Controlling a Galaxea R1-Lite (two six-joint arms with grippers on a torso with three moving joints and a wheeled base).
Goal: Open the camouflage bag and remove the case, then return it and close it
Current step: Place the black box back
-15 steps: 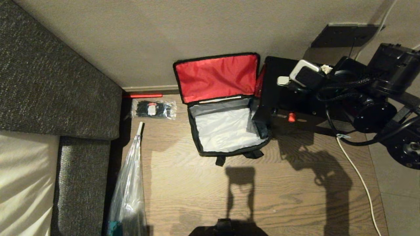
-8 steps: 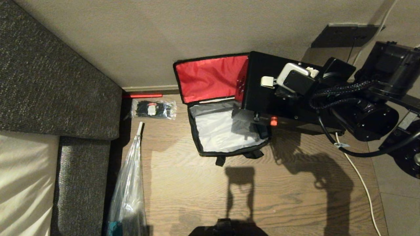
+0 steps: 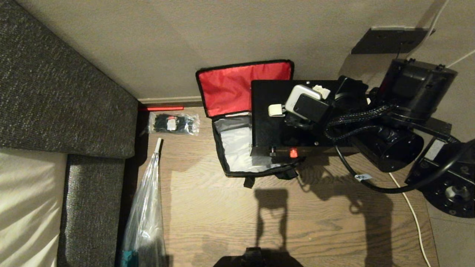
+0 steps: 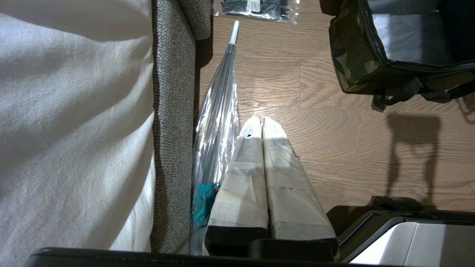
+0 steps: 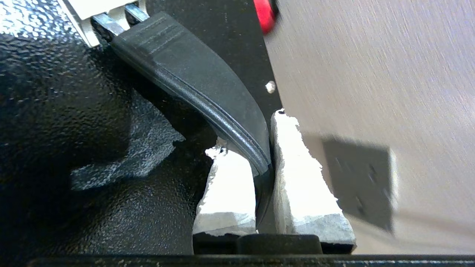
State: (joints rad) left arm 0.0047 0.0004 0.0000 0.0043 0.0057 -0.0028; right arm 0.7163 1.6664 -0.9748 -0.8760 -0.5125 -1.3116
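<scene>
- The case [image 3: 271, 122] hangs over the open bag [image 3: 237, 148], covering its right part — I judge this the return step, with the closing not yet done.
- The right tool [image 5: 264, 163] is pinched nearly shut on the case's strap handle [image 5: 207, 89], a pale finger [image 5: 226, 185] on each side of it.
- Next, the case likely needs squaring with the grey interior, then lowering flat; its edge could catch the bag's rim.
- The red-lined lid [image 3: 241, 87] leans back against the wall [image 3: 185, 44], clear of the opening.
- The left tool [image 4: 262, 128] is shut and empty — parked low, near the sofa [image 3: 55, 92].
- The bag sits on a wood floor [image 3: 315, 222]; a packet of ties [image 3: 172, 123] and a clear umbrella [image 3: 146, 215] lie by the sofa.
</scene>
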